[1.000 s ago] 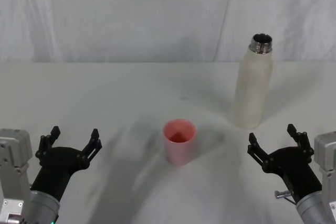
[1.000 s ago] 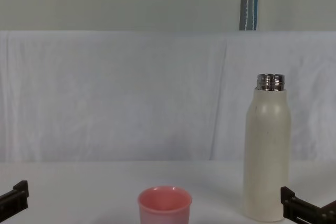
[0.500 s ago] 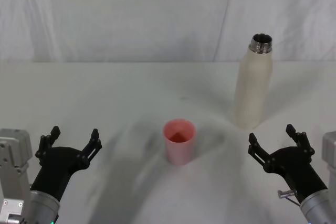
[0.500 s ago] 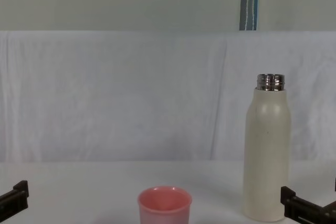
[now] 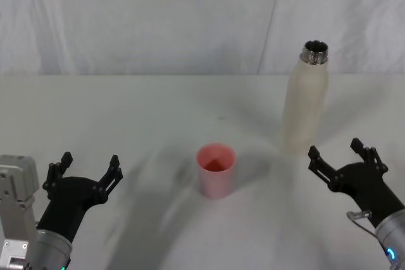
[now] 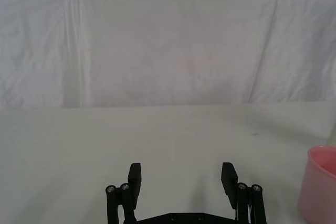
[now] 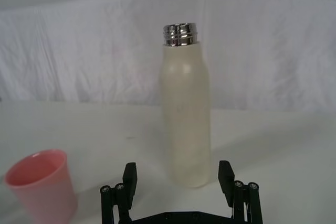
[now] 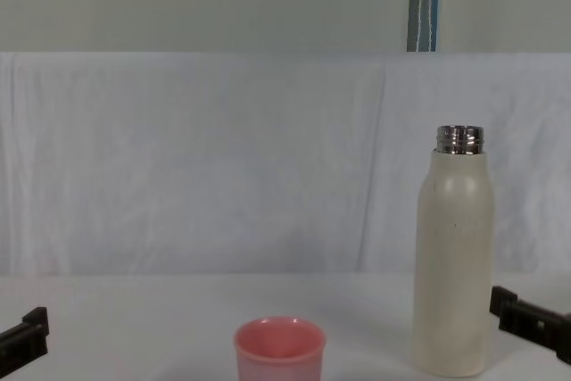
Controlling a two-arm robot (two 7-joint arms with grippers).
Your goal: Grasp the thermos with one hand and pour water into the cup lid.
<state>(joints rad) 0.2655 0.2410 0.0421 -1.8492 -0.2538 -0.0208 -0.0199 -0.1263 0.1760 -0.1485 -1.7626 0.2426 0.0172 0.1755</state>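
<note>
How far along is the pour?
Done: the bottle is uncapped and upright, and the pink cup stands to its left. In hand: the right gripper sits just short of the bottle, jaws open. The left gripper is parked, open. Left: grasp, lift, pour.

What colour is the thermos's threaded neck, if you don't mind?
Shiny silver steel, above the cream-white thermos body; clearest in the right wrist view.

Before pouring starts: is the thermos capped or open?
Open: the thermos stands upright, bare steel neck exposed, no cap on it.
</note>
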